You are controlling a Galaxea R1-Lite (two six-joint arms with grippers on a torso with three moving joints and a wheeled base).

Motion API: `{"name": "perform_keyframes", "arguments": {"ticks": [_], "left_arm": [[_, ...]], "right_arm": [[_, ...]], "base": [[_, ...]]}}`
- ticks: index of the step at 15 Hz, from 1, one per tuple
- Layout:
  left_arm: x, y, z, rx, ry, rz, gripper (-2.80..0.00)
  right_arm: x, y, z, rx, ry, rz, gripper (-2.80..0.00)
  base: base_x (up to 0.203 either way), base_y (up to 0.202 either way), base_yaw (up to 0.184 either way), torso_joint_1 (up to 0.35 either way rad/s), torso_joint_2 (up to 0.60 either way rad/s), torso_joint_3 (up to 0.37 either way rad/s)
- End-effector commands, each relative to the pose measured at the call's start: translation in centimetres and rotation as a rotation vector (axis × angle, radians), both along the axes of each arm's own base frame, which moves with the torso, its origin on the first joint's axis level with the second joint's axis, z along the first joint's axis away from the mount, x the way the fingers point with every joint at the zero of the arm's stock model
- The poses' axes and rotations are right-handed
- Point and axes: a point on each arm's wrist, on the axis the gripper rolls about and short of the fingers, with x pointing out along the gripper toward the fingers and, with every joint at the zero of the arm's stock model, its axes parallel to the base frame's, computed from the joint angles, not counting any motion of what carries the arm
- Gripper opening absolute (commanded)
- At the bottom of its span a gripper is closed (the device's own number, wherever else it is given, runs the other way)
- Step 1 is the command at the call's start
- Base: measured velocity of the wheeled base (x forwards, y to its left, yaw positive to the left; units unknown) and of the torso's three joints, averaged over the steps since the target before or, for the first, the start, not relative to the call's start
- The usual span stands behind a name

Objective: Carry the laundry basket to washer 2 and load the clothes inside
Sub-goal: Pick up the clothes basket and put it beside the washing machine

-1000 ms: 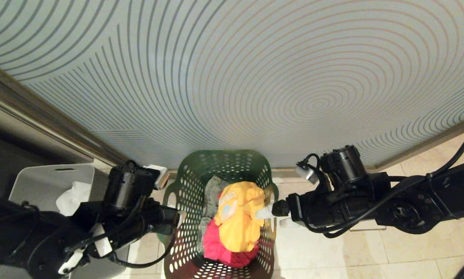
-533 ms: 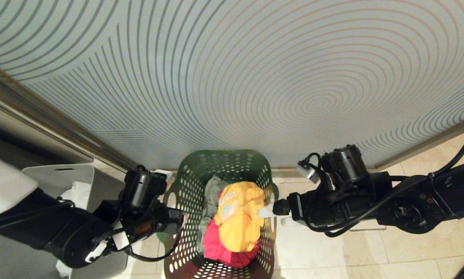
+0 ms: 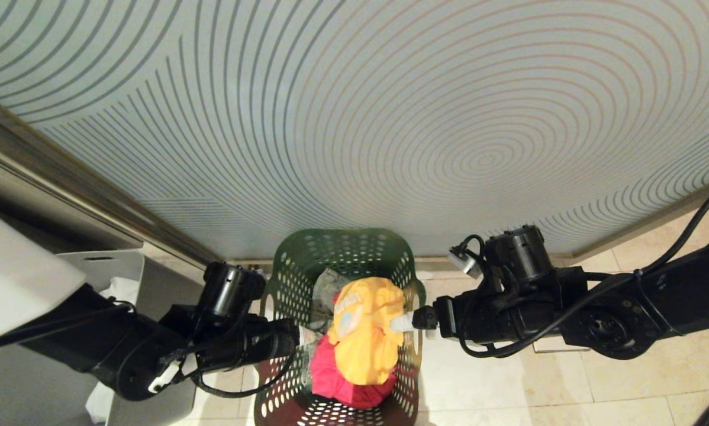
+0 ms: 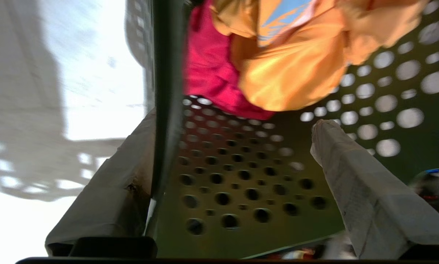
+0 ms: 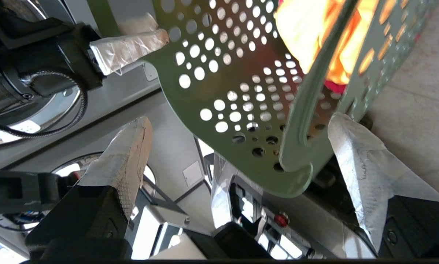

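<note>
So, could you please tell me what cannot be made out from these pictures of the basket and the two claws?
- Basket bottom edge: cut off by the head view's lower border.
- Grey garment: mostly buried under the yellow shirt and red garment.
- Left claw: open astride the rim; contact unclear in the blurred left wrist view.
- Right claw: open astride the opposite rim; contact unclear.
- Washer 2: no number is readable anywhere.

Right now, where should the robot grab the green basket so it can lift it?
Probably by the rim of the green basket, one gripper on each side: left gripper already straddles its wall, right gripper brackets the opposite edge. Both are open.
</note>
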Motion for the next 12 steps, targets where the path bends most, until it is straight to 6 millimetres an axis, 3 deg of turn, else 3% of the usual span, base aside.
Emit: {"name": "perform_keyframes", "arguments": {"ticks": [1,3,7,12], "left_arm": [[0.4,-0.7,-0.3,-0.046,0.024,0.007,0.0],[0.8,-1.4,-0.3,-0.062,0.024,0.007,0.0],[1.0,-2.3,-2.7,-0.037,0.072,-0.008,0.0],[1.5,-2.6,-2.8,-0.047,0.044,-0.009,0.0]], "right_arm": [[0.4,0.2,-0.6,-0.004,0.01,-0.001,0.0],[0.6,0.3,-0.8,-0.007,0.016,-0.003,0.0],[1.3,0.7,-2.2,-0.011,0.019,-0.005,0.0],[2.1,1.0,-2.7,-0.009,-0.023,-0.036,0.0]], "base": [[0.0,0.0,0.0,0.0,0.0,0.0],[0.0,0.0,0.0,0.0,0.0,0.0],[0.0,0.0,0.0,0.0,0.0,0.0],[0.0,0.0,0.0,0.0,0.0,0.0]]}}
